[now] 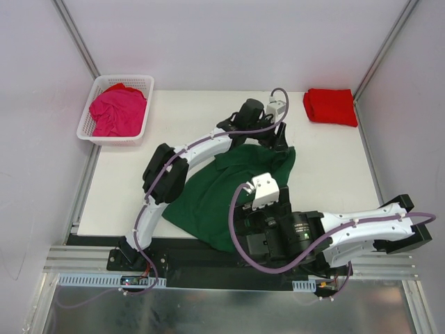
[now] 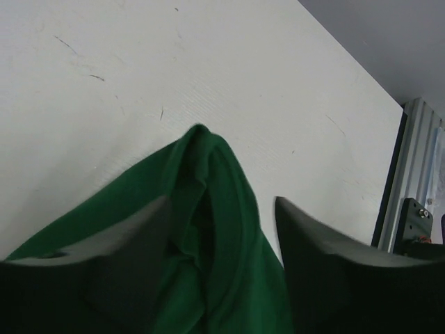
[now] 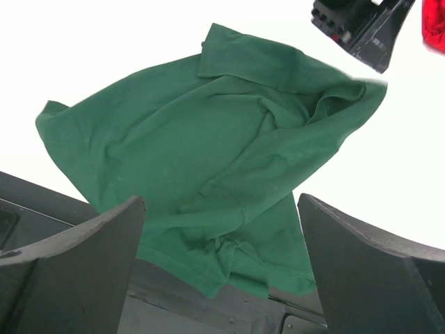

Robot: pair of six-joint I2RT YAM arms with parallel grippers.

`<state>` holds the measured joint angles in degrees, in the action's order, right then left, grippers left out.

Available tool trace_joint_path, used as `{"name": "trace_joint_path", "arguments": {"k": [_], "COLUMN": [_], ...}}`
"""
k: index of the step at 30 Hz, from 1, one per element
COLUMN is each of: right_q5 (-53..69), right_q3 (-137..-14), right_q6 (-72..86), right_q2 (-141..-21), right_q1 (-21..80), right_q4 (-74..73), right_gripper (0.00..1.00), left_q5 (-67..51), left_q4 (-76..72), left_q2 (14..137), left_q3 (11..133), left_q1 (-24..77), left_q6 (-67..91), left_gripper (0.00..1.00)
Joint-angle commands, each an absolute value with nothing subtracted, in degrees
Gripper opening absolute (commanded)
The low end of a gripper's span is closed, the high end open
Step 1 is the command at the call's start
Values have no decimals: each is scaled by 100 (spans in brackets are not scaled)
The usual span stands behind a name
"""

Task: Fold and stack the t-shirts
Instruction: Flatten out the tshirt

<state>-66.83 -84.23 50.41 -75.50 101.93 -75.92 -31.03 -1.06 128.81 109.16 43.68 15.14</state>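
Left gripper [image 2: 222, 203] is spread, with a bunched fold of the green t-shirt [image 2: 212, 229] loose between its fingers. Right gripper [image 3: 221, 202] gapes wide above that shirt, which hangs over the table's [image 1: 188, 111] near edge. Red t-shirt [image 1: 331, 106] sits folded at the far right corner, and the pink t-shirt [image 1: 118, 111] is in the basket [image 1: 115, 138] at the far left corner.

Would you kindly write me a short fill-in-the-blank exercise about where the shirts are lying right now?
The pink shirt lies inside the white ____.
The folded shirt at the far right is ____.
The crumpled shirt in the middle is ____.
Missing words: basket, red, green.
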Motion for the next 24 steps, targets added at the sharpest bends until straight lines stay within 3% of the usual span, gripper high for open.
{"name": "trace_joint_path", "arguments": {"k": [1,2,4,10,16,20,24], "right_q5": [-6935,-6943,-6952,-7163,-7330,-7076,-6846], "right_q3": [-8412,-8376,-8254,-7884,-7322,-6900,-7039], "right_q6": [5344,5370,5440,5554,5705,4161,2307], "right_q2": [-7164,-7120,-7049,-6821,-6022,-5205,-4738], "right_q1": [10230,10230,10230,10222,9810,9283,8772], "right_q4": [-9501,-9501,-9492,-9501,-9291,-7635,-6733], "right_gripper": [96,96,96,100,96,96,96], "left_q5": [-2900,-2918,-2900,-2418,-2041,-1855,-1881], "left_q4": [-281,-281,-281,-281,-519,-370,-36], "left_q2": [12024,11954,11690,10531,8599,7210,5919], "left_q3": [10758,10636,10486,9555,7289,5866,5222], "left_q1": [4009,3860,3745,3271,2198,2022,2013], "left_q6": [1581,1678,1705,1740,2540,2452,2549], "left_gripper": [77,89,99,99,99,99,99]}}
